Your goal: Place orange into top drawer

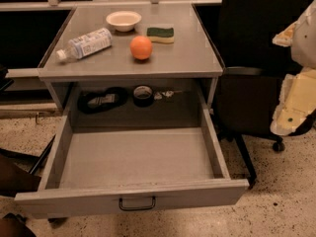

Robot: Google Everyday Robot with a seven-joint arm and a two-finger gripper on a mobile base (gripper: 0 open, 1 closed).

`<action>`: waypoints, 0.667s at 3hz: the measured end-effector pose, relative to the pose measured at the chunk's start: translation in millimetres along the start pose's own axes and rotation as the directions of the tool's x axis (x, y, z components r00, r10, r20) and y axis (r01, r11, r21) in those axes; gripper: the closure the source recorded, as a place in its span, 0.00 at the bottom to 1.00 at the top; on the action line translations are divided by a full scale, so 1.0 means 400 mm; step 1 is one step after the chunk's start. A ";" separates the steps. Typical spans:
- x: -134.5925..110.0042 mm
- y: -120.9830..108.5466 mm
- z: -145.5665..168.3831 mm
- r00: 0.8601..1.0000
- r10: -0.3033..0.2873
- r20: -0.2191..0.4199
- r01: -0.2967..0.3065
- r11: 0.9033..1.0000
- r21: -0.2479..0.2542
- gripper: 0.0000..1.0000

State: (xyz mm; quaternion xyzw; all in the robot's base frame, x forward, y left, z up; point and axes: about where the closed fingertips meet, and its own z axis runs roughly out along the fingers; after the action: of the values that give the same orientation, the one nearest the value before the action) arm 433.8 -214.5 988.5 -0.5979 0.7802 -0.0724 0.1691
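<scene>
The orange (141, 47) sits on the grey table top (192, 53), near its middle, apart from the other items. The top drawer (133, 157) is pulled wide open below the table top and its grey inside is bare except at the back. Its flat front panel carries a small dark bar handle (137, 204). My gripper (295, 100) shows as pale cream arm parts at the right edge of the camera view, well to the right of the table and above the floor, holding nothing that I can see.
On the table top are a white bowl (123, 20), a clear plastic bottle (85, 44) lying on its side and a green-and-yellow sponge (161, 34). A tape roll (143, 94) and dark cables (101, 100) lie in the back of the drawer. A black office chair (252, 58) stands right of the table.
</scene>
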 end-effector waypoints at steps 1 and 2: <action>0.000 0.000 0.000 1.000 0.000 0.000 0.000 1.000 0.000 0.00; -0.015 -0.029 0.021 1.000 -0.010 0.010 0.010 1.000 -0.002 0.00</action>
State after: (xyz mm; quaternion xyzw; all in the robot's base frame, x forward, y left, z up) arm 448.5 -211.1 985.5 -0.6024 0.7763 -0.0695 0.1721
